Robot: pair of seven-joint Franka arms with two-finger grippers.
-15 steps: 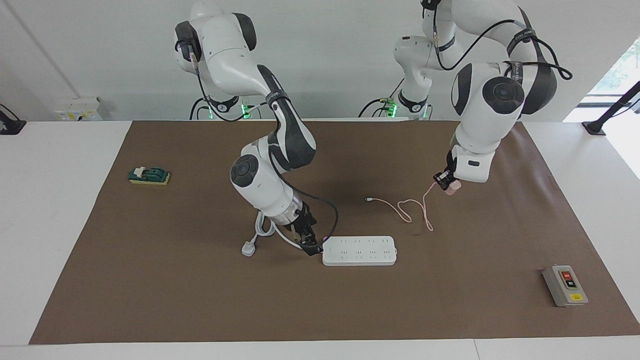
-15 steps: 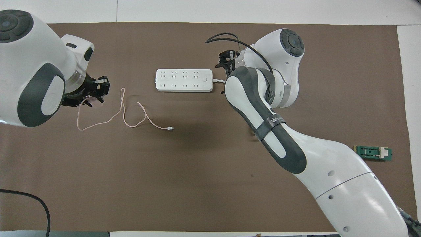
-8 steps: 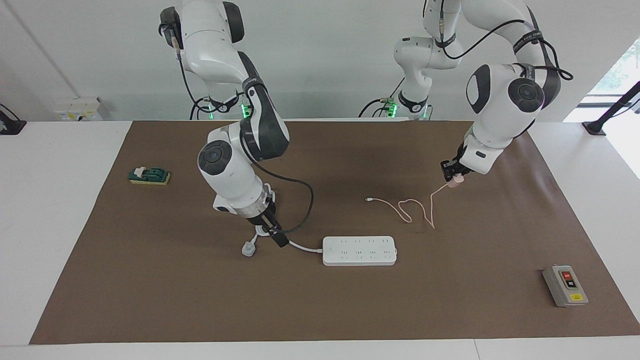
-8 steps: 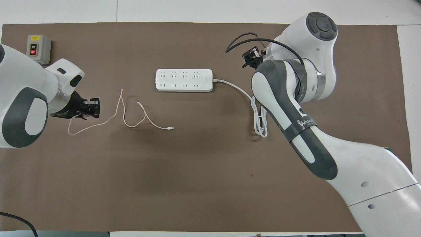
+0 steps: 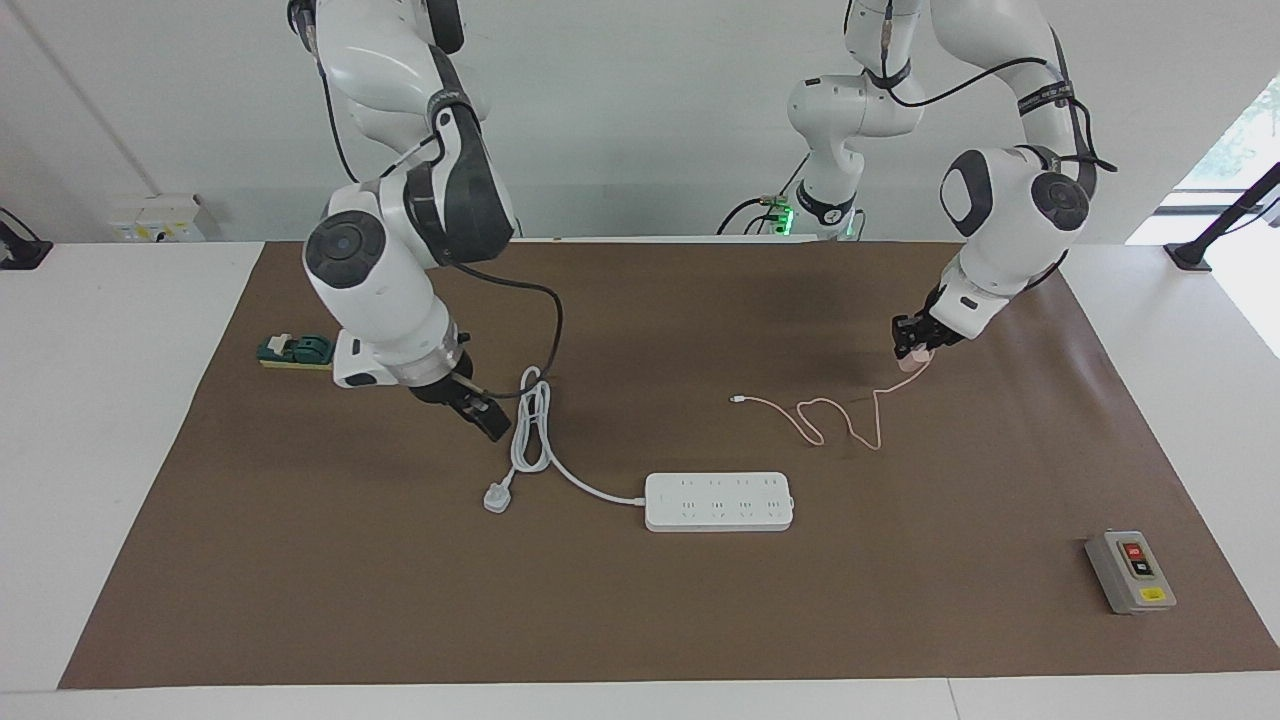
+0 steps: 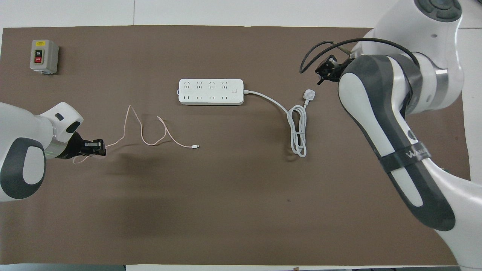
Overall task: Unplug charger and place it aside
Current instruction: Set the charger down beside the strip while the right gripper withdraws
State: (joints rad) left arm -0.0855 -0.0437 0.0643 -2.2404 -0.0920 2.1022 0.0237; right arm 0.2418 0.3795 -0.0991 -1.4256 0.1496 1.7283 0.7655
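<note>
The pale pink charger [image 5: 909, 363] is unplugged and sits in my left gripper [image 5: 911, 348], which is shut on it low over the brown mat toward the left arm's end of the table. Its thin pink cable [image 5: 815, 412] trails across the mat; the cable also shows in the overhead view [image 6: 150, 142]. In the overhead view my left gripper [image 6: 98, 147] covers the charger. The white power strip [image 5: 720, 501] lies mid-table with no plug in it. My right gripper [image 5: 483, 413] hangs over the mat beside the strip's coiled white cord [image 5: 530, 430].
The strip's white wall plug [image 5: 497, 496] lies on the mat at the cord's end. A grey switch box [image 5: 1130, 571] stands toward the left arm's end, farther from the robots. A green object on a yellow pad [image 5: 297, 351] lies toward the right arm's end.
My left gripper has carried the charger away from the strip toward the left arm's end, dragging the cable. My right gripper has left the strip's end and moved toward the right arm's end.
</note>
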